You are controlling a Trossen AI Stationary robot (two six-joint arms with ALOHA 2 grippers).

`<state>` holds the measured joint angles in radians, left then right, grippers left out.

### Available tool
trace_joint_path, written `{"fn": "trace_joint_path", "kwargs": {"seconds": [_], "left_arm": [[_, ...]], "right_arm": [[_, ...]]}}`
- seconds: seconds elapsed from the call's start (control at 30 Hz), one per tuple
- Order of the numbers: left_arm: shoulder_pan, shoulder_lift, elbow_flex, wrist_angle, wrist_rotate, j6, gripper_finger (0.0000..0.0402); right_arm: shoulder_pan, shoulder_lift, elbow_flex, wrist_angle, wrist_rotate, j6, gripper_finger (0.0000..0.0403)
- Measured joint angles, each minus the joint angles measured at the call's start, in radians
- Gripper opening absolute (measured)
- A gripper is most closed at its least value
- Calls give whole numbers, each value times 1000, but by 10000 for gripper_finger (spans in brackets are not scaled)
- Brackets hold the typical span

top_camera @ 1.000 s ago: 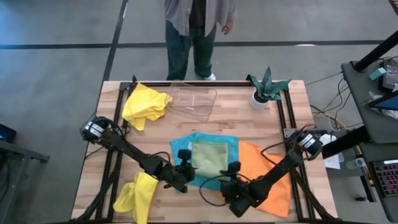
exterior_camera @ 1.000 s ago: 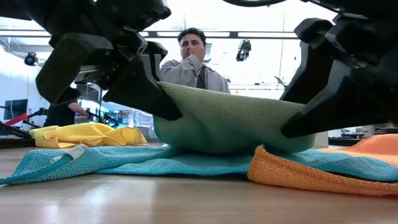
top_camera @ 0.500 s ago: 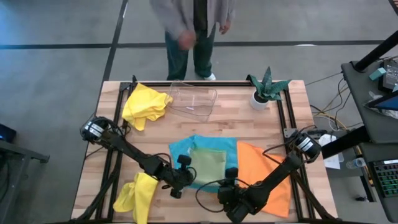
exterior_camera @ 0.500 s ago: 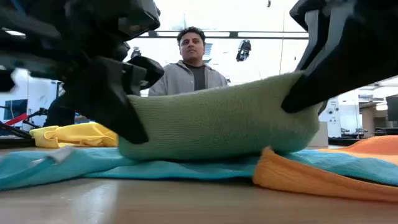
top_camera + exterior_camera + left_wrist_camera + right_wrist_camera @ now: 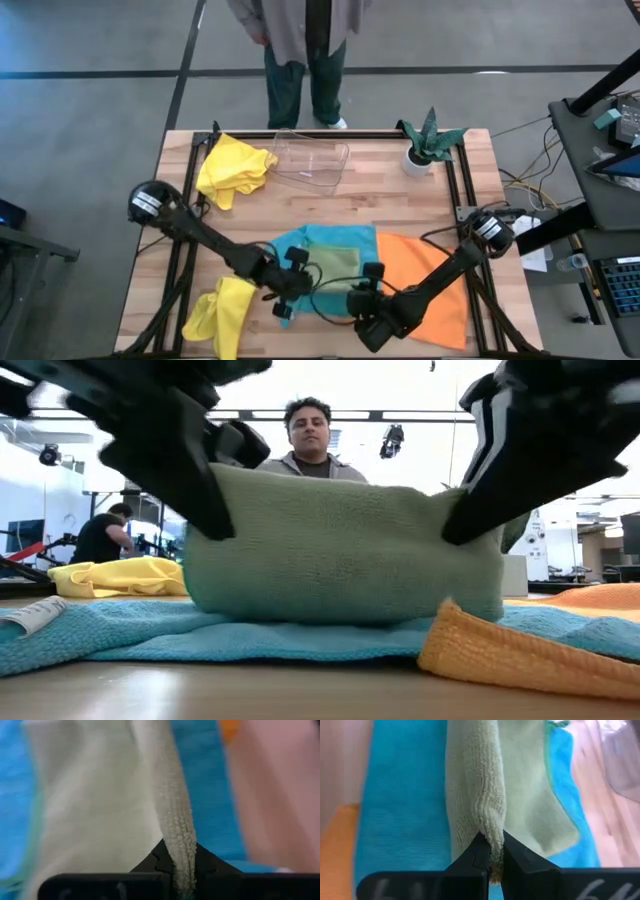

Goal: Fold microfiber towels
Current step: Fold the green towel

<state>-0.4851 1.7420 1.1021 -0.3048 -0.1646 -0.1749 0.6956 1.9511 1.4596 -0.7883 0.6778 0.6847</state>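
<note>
From above, the pale slatted wooden table (image 5: 400, 205) carries the spread of cloths; only the level low view reveals that the soft sage green microfiber towel (image 5: 340, 545) is lifted clear of the table as a hanging fold, its lower edge touching the turquoise blue microfiber towel (image 5: 230, 635) beneath. The flat orange microfiber towel (image 5: 425, 275) lies just beside it on the right, overlapping the blue one. One crumpled bright yellow microfiber towel (image 5: 232, 170) sits at the far left corner, touching the clear plastic tray (image 5: 312, 160); a second yellow towel (image 5: 220, 310) lies at the near left edge. A small green plant in a white pot (image 5: 425, 140) stands at the far right corner. A person in a grey jacket (image 5: 305, 40) stands on the grey floor beyond the table. Both dark arms reach inward toward the near middle. The left gripper (image 5: 180, 867) is clamped on one edge of the green towel, the right gripper (image 5: 490, 857) pinching the other.
</note>
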Motion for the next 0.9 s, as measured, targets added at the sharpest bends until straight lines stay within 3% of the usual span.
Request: {"fn": "trace_joint_path", "kwargs": {"seconds": [0.37, 0.9], "left_arm": [[142, -42, -42, -18, 121, 71, 0], [267, -33, -96, 28, 138, 130, 0]], "right_arm": [[-56, -48, -17, -74, 50, 4, 9], [-171, -63, -160, 13, 14, -23, 9]]}}
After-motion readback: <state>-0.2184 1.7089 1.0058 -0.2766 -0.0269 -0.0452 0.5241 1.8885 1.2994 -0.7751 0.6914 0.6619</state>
